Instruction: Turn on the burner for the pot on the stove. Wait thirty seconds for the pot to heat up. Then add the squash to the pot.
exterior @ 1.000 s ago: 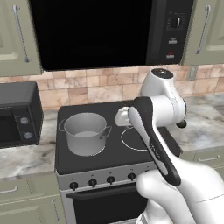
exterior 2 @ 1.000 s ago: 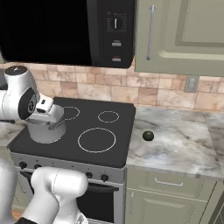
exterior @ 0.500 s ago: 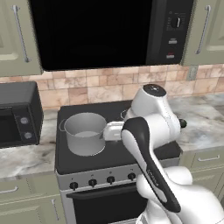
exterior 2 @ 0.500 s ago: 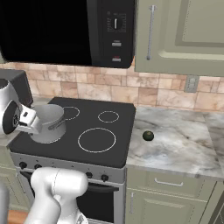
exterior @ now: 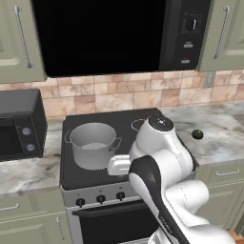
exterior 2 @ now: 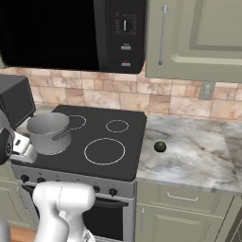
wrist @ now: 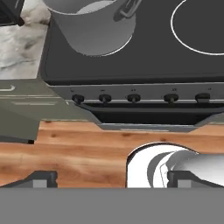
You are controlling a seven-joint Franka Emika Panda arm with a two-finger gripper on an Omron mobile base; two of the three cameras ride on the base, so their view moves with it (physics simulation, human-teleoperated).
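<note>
One stove (exterior: 86, 178) takes up the middle of the left base view, a black glass top over a silver front panel and a dark oven door. In the hand view its panel runs across the middle of the frame with five small black knobs (wrist: 134, 98) in a row, above a strip of wooden floor (wrist: 65, 153). One black toaster oven (exterior: 19, 126) with two dials sits at the left edge of the left base view, on the marble counter (exterior: 219, 131) that flanks the stove on both sides. One grey pot (exterior: 93, 144) stands on the left part of the glass, left of center in that view, covering the burner beneath it; two loop handles show, and no lid. In the right base view three thin white rings are drawn on the glass: one large ring (exterior 2: 104, 151) at lower center and two smaller ones behind it. One squash (exterior 2: 160, 146), a small dark green ball, lies on the counter just right of the stove, right of center there and well apart from the pot. The gripper (wrist: 111, 180) shows at the bottom of the hand view, its two tips spread fully wide with nothing between them.
</note>
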